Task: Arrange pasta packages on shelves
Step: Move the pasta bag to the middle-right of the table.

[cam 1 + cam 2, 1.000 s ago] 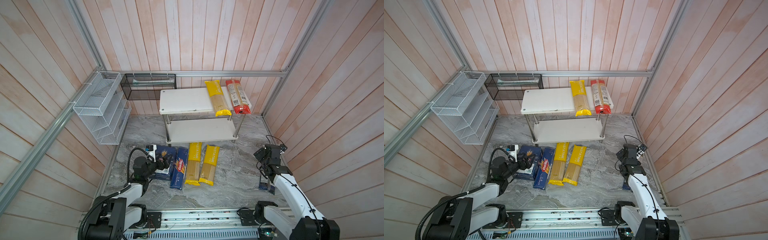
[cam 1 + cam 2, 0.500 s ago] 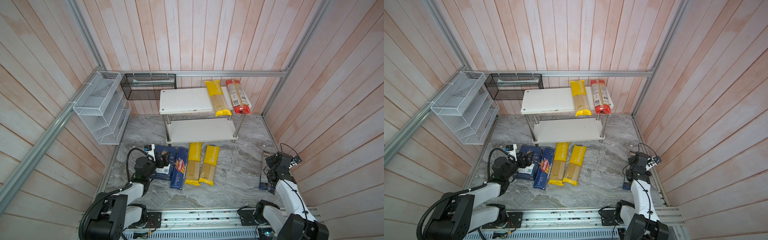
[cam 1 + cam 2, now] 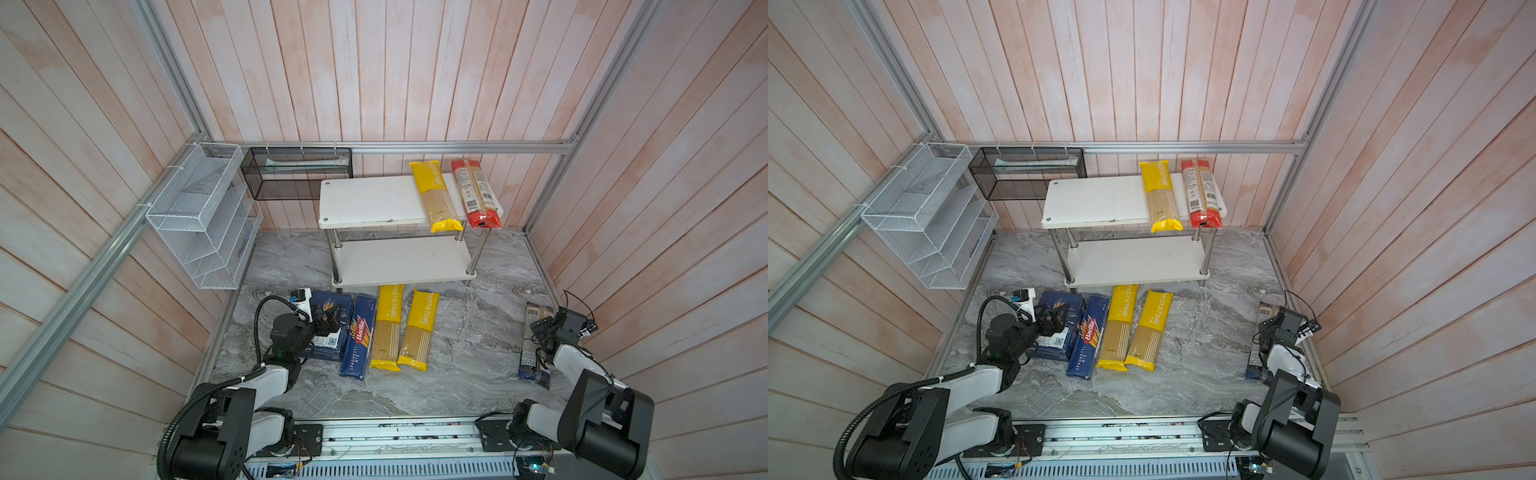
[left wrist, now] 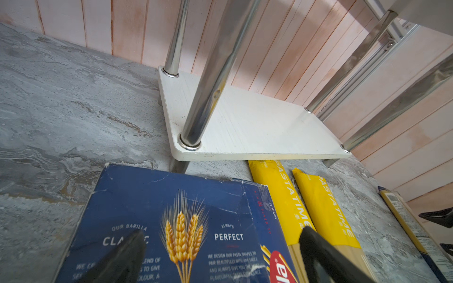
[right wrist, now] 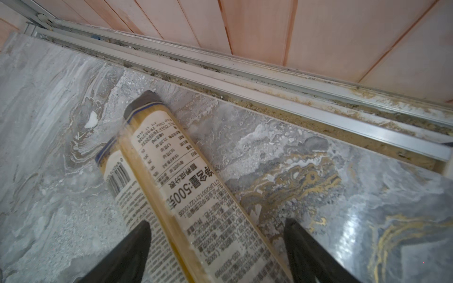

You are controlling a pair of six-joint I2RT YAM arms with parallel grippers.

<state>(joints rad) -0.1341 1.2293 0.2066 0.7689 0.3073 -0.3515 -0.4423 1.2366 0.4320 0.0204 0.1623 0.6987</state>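
Two top views: yellow bag (image 3: 436, 195) and red-ended bag (image 3: 476, 193) lie on the upper board of the shelves (image 3: 374, 203).
Left wrist: left gripper (image 4: 221, 232), jaws apart, low over the blue box (image 4: 152, 220).
Right wrist: right gripper (image 5: 217, 221), jaws wide apart, dark-ended bag (image 5: 176, 171) between them on the floor (image 5: 294, 159).

Yellow bags (image 3: 424, 316) — PASTATIME, blue pack (image 3: 358, 337) — Barilla SPAGHETTI, blue box (image 4: 152, 210) PERFECT, clear bag (image 5: 188, 188) perhaps 500

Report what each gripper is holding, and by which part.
Nothing is held. The right gripper is open, its jaws spread over the dark-ended clear bag; the left gripper is open above the blue Barilla box.
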